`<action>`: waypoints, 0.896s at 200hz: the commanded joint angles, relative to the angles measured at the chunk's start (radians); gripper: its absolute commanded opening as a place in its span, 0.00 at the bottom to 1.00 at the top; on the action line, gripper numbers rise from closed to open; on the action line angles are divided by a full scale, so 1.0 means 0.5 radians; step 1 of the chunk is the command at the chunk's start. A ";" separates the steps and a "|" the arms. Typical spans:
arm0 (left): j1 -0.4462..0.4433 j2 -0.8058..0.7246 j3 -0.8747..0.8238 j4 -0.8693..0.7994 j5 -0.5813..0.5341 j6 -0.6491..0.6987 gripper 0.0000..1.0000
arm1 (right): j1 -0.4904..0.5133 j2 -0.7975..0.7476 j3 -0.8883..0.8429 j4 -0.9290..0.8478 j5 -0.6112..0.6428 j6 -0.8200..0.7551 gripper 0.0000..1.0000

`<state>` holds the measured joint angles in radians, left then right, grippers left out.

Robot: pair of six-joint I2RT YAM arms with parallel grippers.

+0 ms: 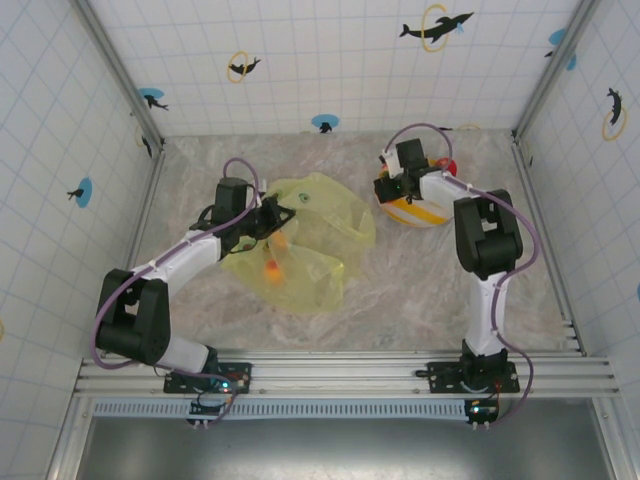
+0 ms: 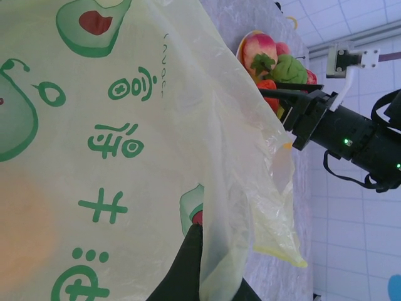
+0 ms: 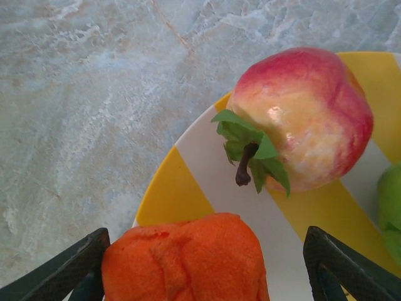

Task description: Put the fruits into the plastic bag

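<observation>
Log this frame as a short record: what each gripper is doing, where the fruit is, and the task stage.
left gripper: shut on the plastic bag, pinching its edge
right gripper: open, straddling the orange fruit
striped plate: holds the orange fruit, a red-and-yellow apple and a green fruit
in bag: at least one orange-red fruit, seen through the plastic
stage: partly done; fruit remains on the plate
</observation>
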<state>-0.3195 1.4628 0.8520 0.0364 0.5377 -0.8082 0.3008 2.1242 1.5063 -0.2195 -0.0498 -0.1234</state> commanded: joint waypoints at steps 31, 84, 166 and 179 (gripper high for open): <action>0.013 0.014 0.051 -0.036 0.011 0.055 0.00 | -0.003 0.070 0.107 -0.113 0.002 -0.054 0.68; 0.014 0.014 0.048 -0.033 0.014 0.055 0.00 | -0.018 -0.110 0.018 -0.142 0.021 -0.057 0.61; 0.014 0.013 0.021 0.008 0.031 0.036 0.00 | -0.032 -1.014 -0.775 0.155 -0.110 0.198 0.56; 0.014 0.017 0.023 0.007 0.034 0.032 0.00 | -0.023 -1.202 -0.941 0.237 -0.173 0.272 0.55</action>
<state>-0.3195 1.4628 0.8520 0.0315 0.5407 -0.8082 0.2840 1.6817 1.1816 -0.2203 -0.0628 -0.0776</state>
